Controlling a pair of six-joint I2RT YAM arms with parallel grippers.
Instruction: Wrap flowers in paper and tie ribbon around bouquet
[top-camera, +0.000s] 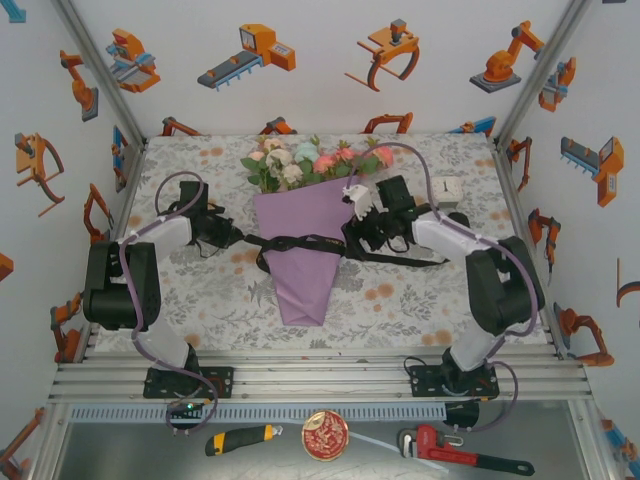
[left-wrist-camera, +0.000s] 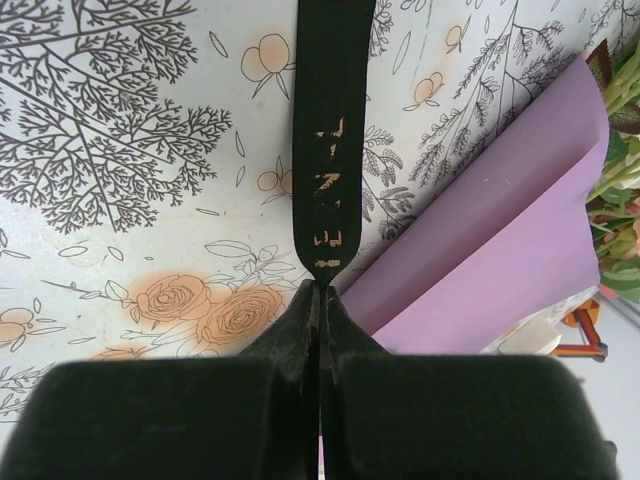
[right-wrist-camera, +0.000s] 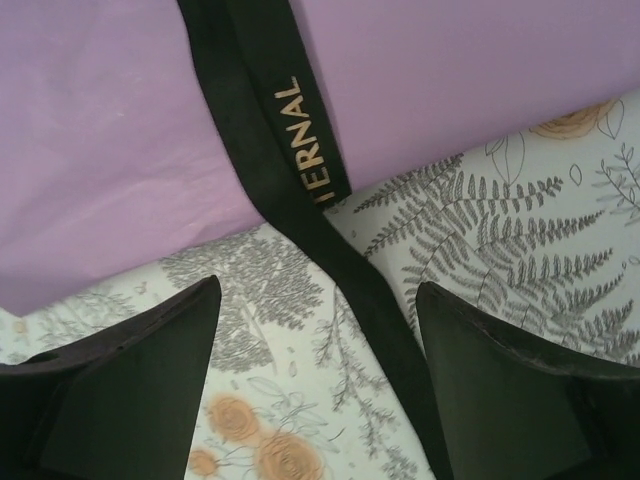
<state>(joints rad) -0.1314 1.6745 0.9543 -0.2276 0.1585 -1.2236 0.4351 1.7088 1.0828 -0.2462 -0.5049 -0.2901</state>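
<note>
**Left gripper (left-wrist-camera: 318, 288) clamps ribbon (left-wrist-camera: 331, 150); wrapping done, tying left**

The right gripper (right-wrist-camera: 318, 288) stands open astride the ribbon. At the top view's centre the bouquet (top-camera: 300, 280) lies wrapped, ribbon draped across it, apparently not yet knotted.

Ribbon (left-wrist-camera: 330, 110) lettering partly legible ("ERNAL")

Both arms reach forward and inward with elbows bent outward, the left gripper (left-wrist-camera: 318, 292) pinched tight on the ribbon (left-wrist-camera: 330, 150), the right gripper (right-wrist-camera: 318, 290) spread wide, holding nothing.
</note>
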